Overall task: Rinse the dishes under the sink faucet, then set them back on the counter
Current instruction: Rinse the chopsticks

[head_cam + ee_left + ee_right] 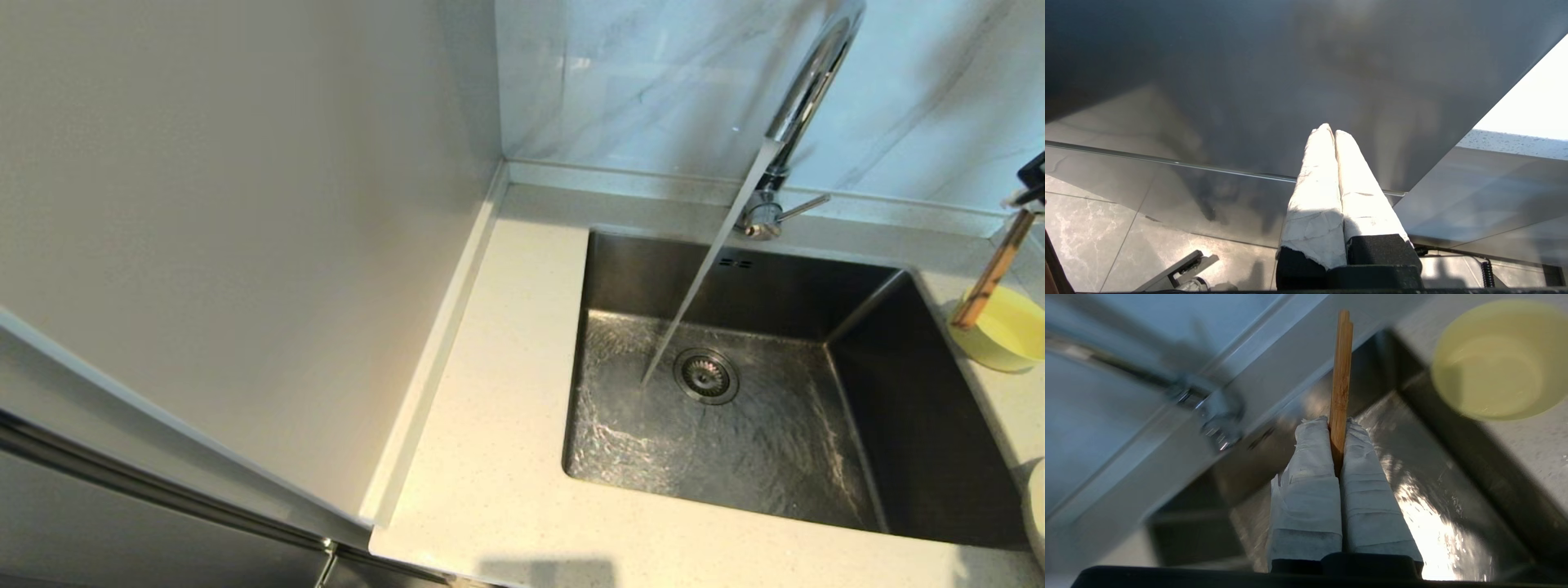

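My right gripper (1337, 424) is shut on the pair of brown wooden chopsticks (1341, 367). In the head view it shows at the far right edge as my right gripper (1025, 202), with the chopsticks (990, 273) slanting down just right of the sink's back right corner, beside the pale yellow bowl (1012, 331). The bowl (1494, 363) stands upright on the counter (506, 367). The chrome faucet (804, 98) is running, and its stream (702, 278) falls into the steel sink (637, 269) left of the drain strainer (706, 376). The white dish (1037, 506) peeks in at the right edge. My left gripper (1329, 130) is shut, empty and low beside a cabinet.
The faucet lever (804, 207) points right from its base. A tall pale panel (245, 204) walls off the counter's left side. The grey-veined wall (637, 82) rises behind the low back edge. Water ripples across the basin floor (1433, 490).
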